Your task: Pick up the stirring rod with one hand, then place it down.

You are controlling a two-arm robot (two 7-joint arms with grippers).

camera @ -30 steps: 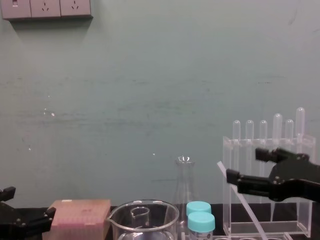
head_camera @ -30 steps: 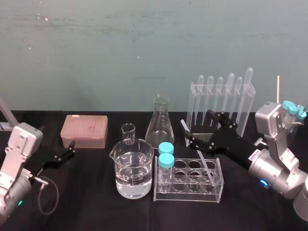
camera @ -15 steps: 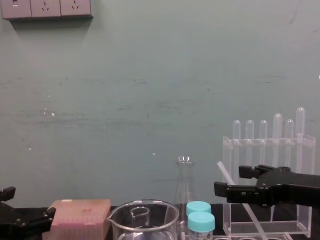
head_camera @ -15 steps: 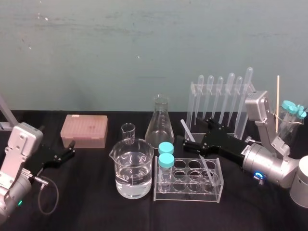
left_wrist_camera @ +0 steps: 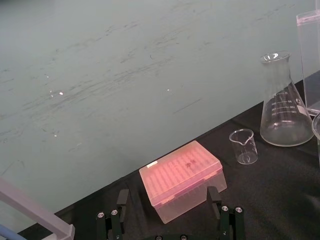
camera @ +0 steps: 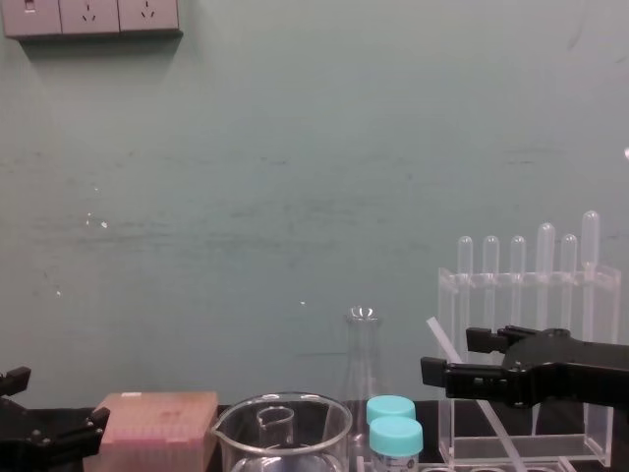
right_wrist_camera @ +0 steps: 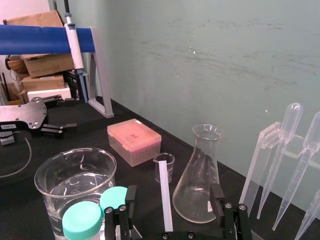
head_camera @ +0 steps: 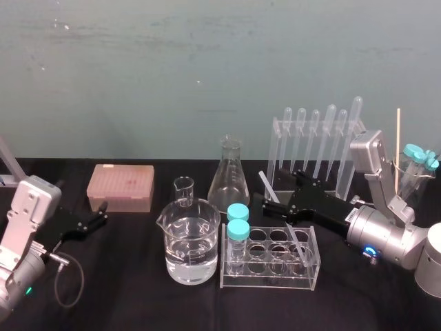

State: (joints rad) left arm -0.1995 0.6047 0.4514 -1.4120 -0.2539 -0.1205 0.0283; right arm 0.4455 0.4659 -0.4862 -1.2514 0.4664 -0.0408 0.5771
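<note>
Glass rod: leans in rack, worktop's front, right of centre.
Right gripper: spread astride rod, gaps both sides.
Left gripper: spread, left edge.

The black blocky right gripper reaches in from the right, fingers spread to either side of the long translucent-white glass stirring rod. The rod's lower end stands in the clear plastic tube rack, below and before this hand. Behind the hand is the clear pipette stand. Just left of it is the conical glass flask. Two teal-capped vials sit in the rack's left end. Farther left stands the large glass beaker, with the small glass beaker behind it. Well left lies the pink plastic tip box, with the left gripper just before it.
</note>
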